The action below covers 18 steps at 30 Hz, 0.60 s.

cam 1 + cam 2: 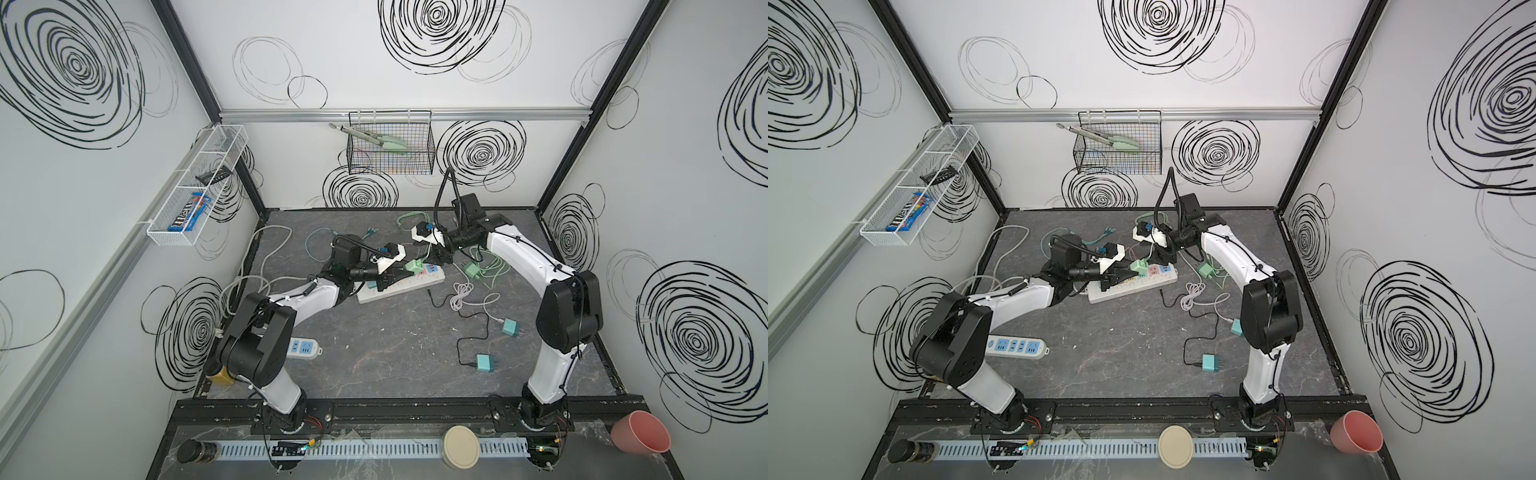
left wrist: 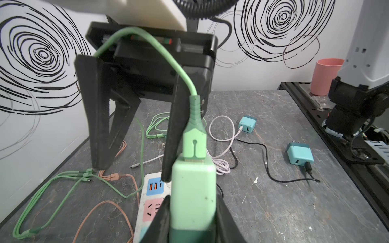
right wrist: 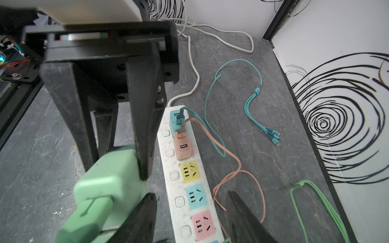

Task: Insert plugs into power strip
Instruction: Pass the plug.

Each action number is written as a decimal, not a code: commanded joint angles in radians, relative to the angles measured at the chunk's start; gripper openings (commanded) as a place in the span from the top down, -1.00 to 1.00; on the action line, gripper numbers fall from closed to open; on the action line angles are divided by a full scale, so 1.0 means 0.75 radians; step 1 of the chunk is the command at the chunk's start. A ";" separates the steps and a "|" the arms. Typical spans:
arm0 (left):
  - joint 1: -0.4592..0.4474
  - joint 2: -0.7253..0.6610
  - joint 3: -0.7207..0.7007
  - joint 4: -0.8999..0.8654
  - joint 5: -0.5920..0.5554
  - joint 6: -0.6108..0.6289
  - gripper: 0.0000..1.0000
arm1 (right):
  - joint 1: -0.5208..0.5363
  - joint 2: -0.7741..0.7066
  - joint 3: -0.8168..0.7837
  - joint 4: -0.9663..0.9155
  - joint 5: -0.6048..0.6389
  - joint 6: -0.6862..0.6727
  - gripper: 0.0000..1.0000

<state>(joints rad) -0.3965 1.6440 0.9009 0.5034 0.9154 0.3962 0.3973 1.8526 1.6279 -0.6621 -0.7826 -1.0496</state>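
My left gripper [image 2: 192,202] is shut on a mint green plug [image 2: 193,185], held just above the white power strip [image 1: 405,286] with its green cable arching up from it. In the right wrist view that plug [image 3: 109,181] hangs beside the strip [image 3: 179,189], near the yellow socket. A teal plug [image 3: 175,120] and a pink plug [image 3: 183,147] sit in the strip's far end. My right gripper [image 3: 191,221] is open, its jaws straddling the strip over the pink socket and holding nothing. In both top views the two grippers [image 1: 397,274] [image 1: 1163,255] face each other closely.
Loose plugs lie right of the strip: one mint green [image 1: 471,270] and two teal [image 1: 510,327] [image 1: 484,363], with tangled cables around them. A second power strip [image 1: 305,348] lies at the front left. A pink cup [image 1: 640,432] stands off the mat at the front right.
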 commanded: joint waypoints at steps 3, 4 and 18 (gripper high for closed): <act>0.046 -0.032 -0.001 0.219 -0.059 0.022 1.00 | 0.014 -0.055 -0.008 -0.157 0.053 -0.071 -0.16; 0.056 -0.032 -0.004 0.218 -0.062 0.023 1.00 | 0.005 -0.065 -0.016 -0.142 0.056 -0.061 -0.16; 0.010 -0.003 0.018 0.145 -0.125 0.114 1.00 | 0.031 -0.082 -0.063 -0.063 -0.105 -0.014 -0.18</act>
<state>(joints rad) -0.3775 1.6440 0.8902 0.5652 0.8154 0.4450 0.4023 1.8027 1.5883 -0.6842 -0.8062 -1.0515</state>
